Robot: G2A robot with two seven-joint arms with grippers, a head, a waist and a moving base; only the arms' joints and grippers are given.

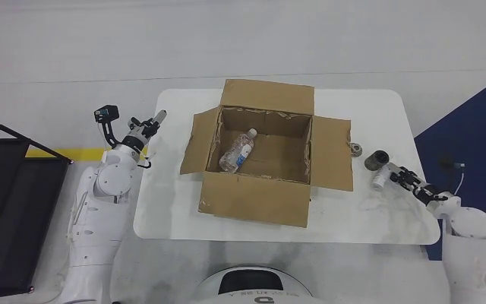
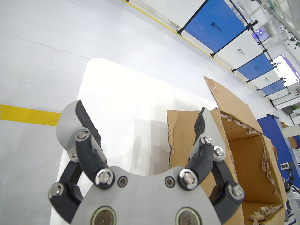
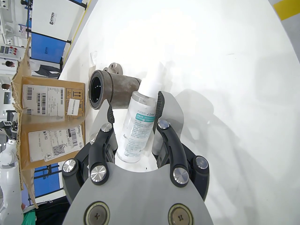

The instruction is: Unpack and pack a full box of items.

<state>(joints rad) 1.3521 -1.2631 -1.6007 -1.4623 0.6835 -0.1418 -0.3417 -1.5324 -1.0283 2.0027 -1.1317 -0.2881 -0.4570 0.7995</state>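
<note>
r gripper (image 3: 135, 104) open round spray bottle (image 3: 137, 127), one side touching; pipe (image 3: 119, 92) just ahead, so i'd centre b4 squeezing.

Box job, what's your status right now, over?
Left gripper open, empty, at the table's left edge. Right gripper open around a spray bottle on the table. One bottle lying in the box. Metal tube right beside the spray bottle.
</note>
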